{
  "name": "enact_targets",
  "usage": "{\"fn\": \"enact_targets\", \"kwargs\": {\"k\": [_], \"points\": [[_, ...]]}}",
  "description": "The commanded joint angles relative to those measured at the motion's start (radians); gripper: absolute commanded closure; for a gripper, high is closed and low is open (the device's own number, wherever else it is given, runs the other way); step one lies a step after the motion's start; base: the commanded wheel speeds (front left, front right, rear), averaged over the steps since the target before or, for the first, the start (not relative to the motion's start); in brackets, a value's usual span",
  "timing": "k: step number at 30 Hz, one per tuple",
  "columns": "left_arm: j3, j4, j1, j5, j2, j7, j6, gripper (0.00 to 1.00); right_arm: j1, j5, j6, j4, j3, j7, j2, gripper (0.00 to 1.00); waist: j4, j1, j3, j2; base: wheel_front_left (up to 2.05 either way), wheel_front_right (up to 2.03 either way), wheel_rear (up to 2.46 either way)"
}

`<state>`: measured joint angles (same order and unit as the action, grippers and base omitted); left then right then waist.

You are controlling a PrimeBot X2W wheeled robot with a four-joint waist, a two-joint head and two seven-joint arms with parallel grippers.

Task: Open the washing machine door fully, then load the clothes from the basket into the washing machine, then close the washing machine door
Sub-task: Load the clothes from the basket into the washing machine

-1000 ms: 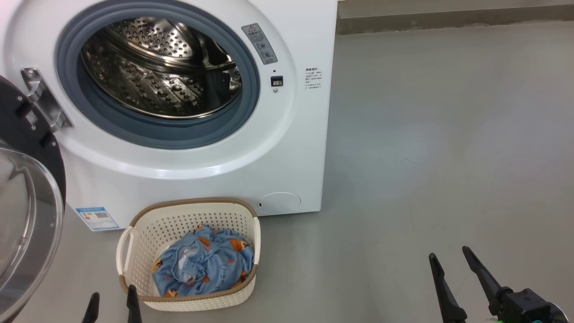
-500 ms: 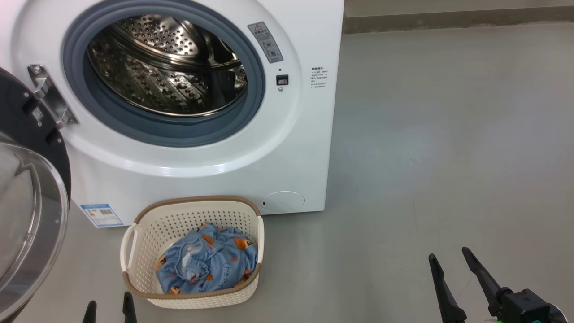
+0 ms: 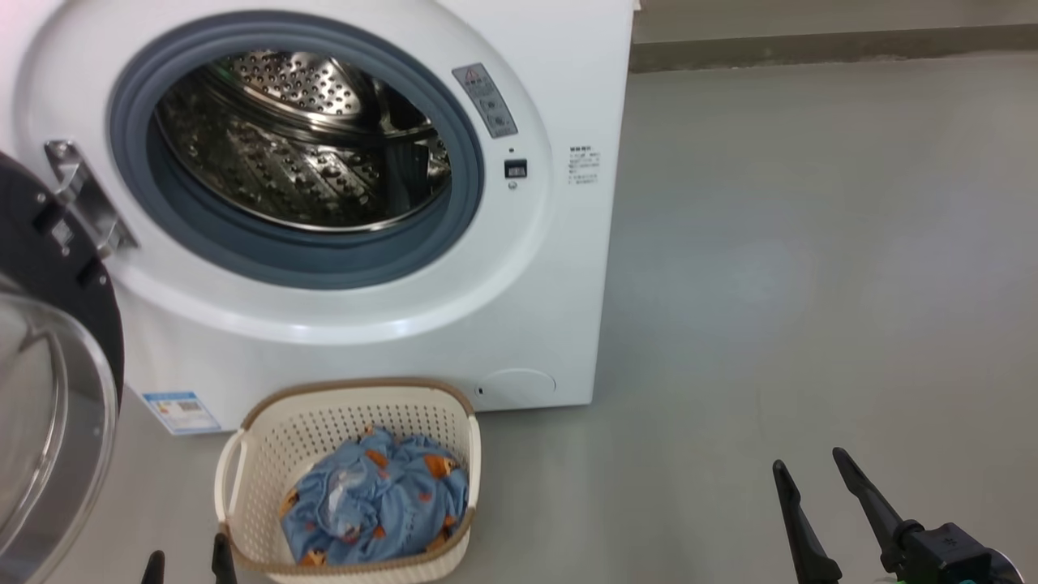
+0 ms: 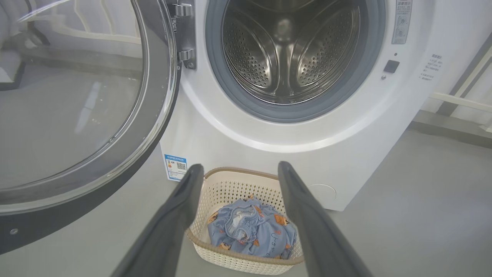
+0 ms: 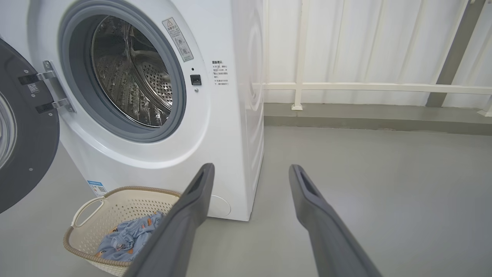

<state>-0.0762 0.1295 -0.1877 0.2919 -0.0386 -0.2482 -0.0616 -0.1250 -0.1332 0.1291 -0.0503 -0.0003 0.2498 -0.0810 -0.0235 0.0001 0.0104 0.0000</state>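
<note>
The washing machine [image 3: 486, 324] stands with its door [image 3: 49, 268] swung wide to the left, so the steel drum [image 3: 300, 138] is exposed. On the floor in front of it sits the basket [image 3: 349, 405] with the clothes [image 3: 381, 507] bunched inside. My left gripper [image 3: 185, 556] is open at the bottom edge, just left of the basket's near corner. In the left wrist view its fingers [image 4: 240, 167] frame the basket [image 4: 230, 184] and the clothes [image 4: 250, 231] from above, apart from them. Far to the right, my right gripper [image 3: 809, 462] is open over bare floor.
The open door's glass bowl [image 3: 40, 422] bulges out at the left, close beside my left arm. Grey floor [image 3: 811, 243] stretches to the right of the machine. A white railing [image 5: 376, 88] and a low kerb run along the back.
The head camera has shifted, so the machine and basket sit a little lower and further right in the picture. My left fingertips show less above the bottom edge. The right gripper holds still.
</note>
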Motion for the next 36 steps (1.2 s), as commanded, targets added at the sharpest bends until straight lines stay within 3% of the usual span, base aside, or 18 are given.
{"fn": "enact_targets", "kwargs": {"k": [1, 12, 36], "points": [[-0.038, -0.017, 0.024, 0.002, -0.012, -0.014, 0.006, 0.0, 0.013, -0.008, 0.002, 0.02, 0.028, 0.012, -0.01, 0.0, 0.001, 0.0, 0.001, 0.0, 1.58, -2.02, 0.44], [-0.033, -0.021, 0.027, -0.049, -0.012, -0.014, 0.031, 0.0, 0.011, -0.014, 0.002, 0.021, 0.027, 0.012, -0.01, 0.0, 0.004, 0.0, 0.0, 0.0, 0.98, -1.19, 0.21], [-0.012, -0.039, 0.018, -0.036, -0.012, -0.014, 0.038, 0.0, 0.015, -0.02, 0.002, 0.022, 0.041, 0.012, -0.011, 0.0, 0.006, 0.0, -0.033, 0.0, 0.03, -0.03, 0.0]]}}
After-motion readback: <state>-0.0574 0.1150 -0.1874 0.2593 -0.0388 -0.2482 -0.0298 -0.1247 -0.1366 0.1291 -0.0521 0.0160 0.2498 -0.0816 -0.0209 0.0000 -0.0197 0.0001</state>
